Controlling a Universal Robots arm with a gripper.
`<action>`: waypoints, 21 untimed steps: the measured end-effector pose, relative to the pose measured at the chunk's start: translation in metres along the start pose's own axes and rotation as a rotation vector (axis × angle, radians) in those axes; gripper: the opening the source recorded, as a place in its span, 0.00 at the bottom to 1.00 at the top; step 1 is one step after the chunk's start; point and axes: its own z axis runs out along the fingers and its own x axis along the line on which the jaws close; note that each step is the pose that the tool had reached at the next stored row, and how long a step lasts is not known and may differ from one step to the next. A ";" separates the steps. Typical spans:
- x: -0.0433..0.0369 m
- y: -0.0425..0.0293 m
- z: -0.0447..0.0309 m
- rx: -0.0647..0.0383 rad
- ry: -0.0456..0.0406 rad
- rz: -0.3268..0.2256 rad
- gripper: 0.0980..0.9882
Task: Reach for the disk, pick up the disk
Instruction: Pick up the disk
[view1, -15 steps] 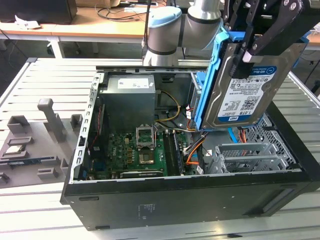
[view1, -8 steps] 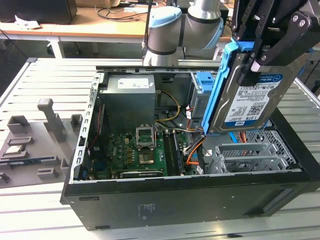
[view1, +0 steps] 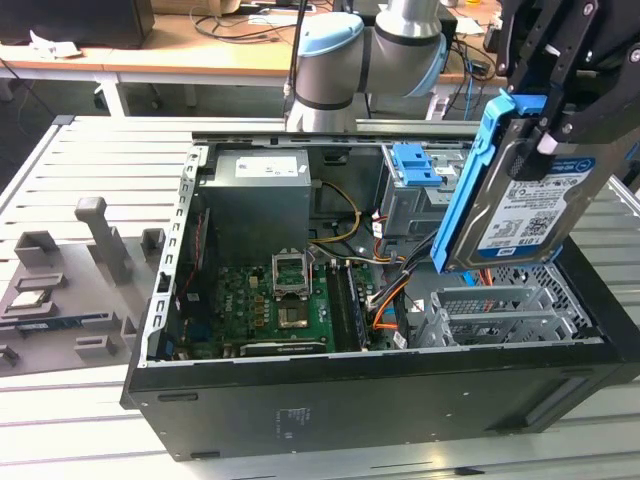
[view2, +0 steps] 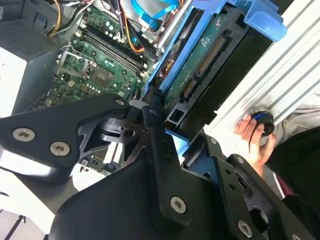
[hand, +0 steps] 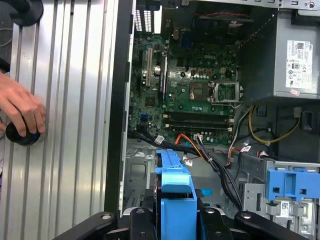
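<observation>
The disk (view1: 530, 205) is held clear of the open computer case (view1: 380, 400), hanging upright and slightly tilted above the metal drive cage (view1: 500, 315) at the exterior view's right. Its white-and-blue label is turned toward the exterior camera, and the blue plastic rail (view1: 462, 185) is seen running along its edge. The pincer (view1: 545, 105) is closed on the disk's upper end; black fingers (view1: 522, 60) are pressed against both faces there. In the second wrist view the disk (view2: 200, 65) is seen from its green circuit-board side, with the blue rail (view2: 172, 55) beside it and the pincer linkage (view2: 150, 145) clamped around it. In the first wrist view the rail's blue end (hand: 175, 185) is gripped between the black fingers (hand: 140, 220).

Inside the case, the motherboard (view1: 275, 300) lies flat with its CPU socket (view1: 290, 270) open, the grey power supply (view1: 260, 195) sits behind it, and orange and black cables (view1: 390, 295) are routed toward the drive bays. A blue release latch is seated on the upper drive cage beyond the disk. The case rests on a slatted aluminium worktop (view1: 80, 140); grey fixtures (view1: 100, 235) are mounted on it at the exterior view's left. A person's hand (hand: 20, 112) rests on the worktop on a small black knob (hand: 22, 136) in the first wrist view; the hand (view2: 252, 137) is also caught in the second wrist view.
</observation>
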 end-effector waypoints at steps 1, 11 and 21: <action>0.0001 -0.0013 0.0001 0.000 0.0000 0.000 0.30; 0.0009 -0.0142 0.0031 0.000 -0.0001 0.000 0.30; 0.0012 -0.0191 0.0131 0.000 0.0001 0.000 0.30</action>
